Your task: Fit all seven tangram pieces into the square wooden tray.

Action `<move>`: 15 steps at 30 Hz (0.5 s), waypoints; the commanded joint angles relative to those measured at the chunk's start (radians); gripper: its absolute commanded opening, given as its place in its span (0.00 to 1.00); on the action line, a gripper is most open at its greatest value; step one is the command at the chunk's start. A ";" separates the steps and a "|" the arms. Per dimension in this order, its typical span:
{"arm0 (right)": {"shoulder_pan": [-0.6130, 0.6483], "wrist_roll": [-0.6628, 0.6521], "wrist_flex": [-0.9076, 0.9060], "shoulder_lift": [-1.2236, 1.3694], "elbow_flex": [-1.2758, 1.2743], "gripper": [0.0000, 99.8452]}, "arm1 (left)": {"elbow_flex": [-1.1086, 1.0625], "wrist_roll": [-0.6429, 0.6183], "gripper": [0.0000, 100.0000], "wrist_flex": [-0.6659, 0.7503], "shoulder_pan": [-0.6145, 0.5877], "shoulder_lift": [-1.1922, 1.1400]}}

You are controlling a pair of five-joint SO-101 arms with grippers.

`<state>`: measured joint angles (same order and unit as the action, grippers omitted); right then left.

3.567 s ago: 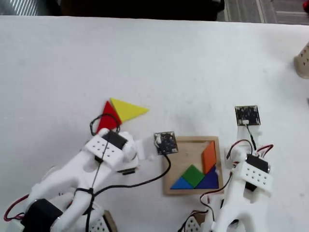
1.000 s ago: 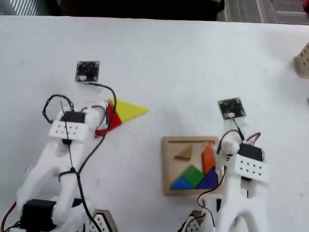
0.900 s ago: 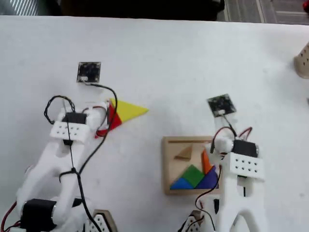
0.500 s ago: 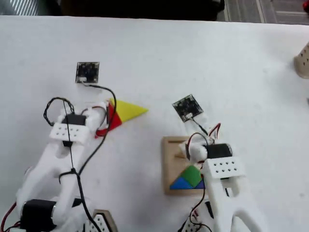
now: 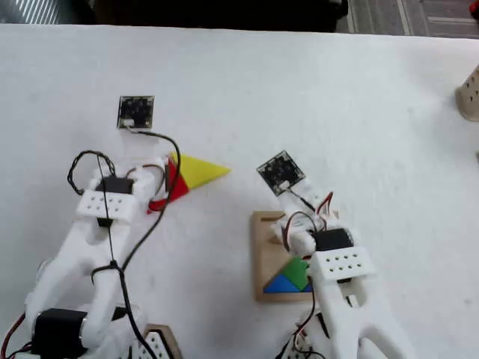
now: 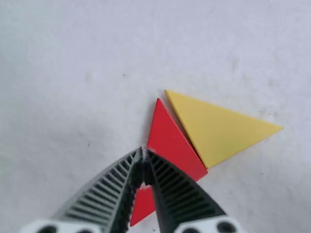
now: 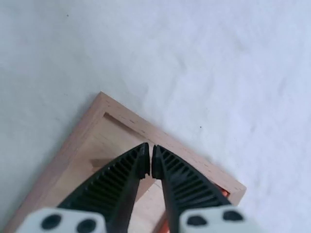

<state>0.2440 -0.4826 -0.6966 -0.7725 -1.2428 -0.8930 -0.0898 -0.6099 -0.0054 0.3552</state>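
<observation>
My left hand (image 6: 144, 156) is pinched shut over the red triangle (image 6: 170, 141), which lies against the yellow triangle (image 6: 218, 128) on the counter (image 6: 73, 58); a sideways push could drag both. My right hand (image 7: 149, 158), also narrow, hangs over the tray (image 7: 124, 118) and might disturb the pieces (image 5: 284, 283) inside

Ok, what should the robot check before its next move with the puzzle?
1. Red triangle in the tray? Not ok: it lies on the table.
2. Yellow triangle in the tray? Not ok: it is on the table, right beside the red one.
3. Left pincer open to grab? Not ok: it is shut, tips over the red triangle.
4. Room in the tray? Ok: bare wood shows at one corner.
5. Right pincer out of the way? Not ok: it is shut, over the tray.
6. All seven pieces there? Cannot tell: the right arm covers part of the tray.
</observation>
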 commanded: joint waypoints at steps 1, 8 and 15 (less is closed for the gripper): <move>0.016 -0.020 0.024 -0.002 0.008 0.02 | 0.006 -0.008 0.02 0.021 0.016 0.039; 0.016 -0.020 0.016 0.174 0.098 0.02 | 0.006 -0.008 0.02 0.023 0.015 0.039; -0.008 -0.021 -0.028 0.348 0.201 0.02 | 0.006 -0.008 0.02 0.023 0.010 0.039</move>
<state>0.2532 -0.4887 -0.6935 -0.4611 -1.1201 -0.8930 -0.0898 -0.6099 -0.0054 0.3552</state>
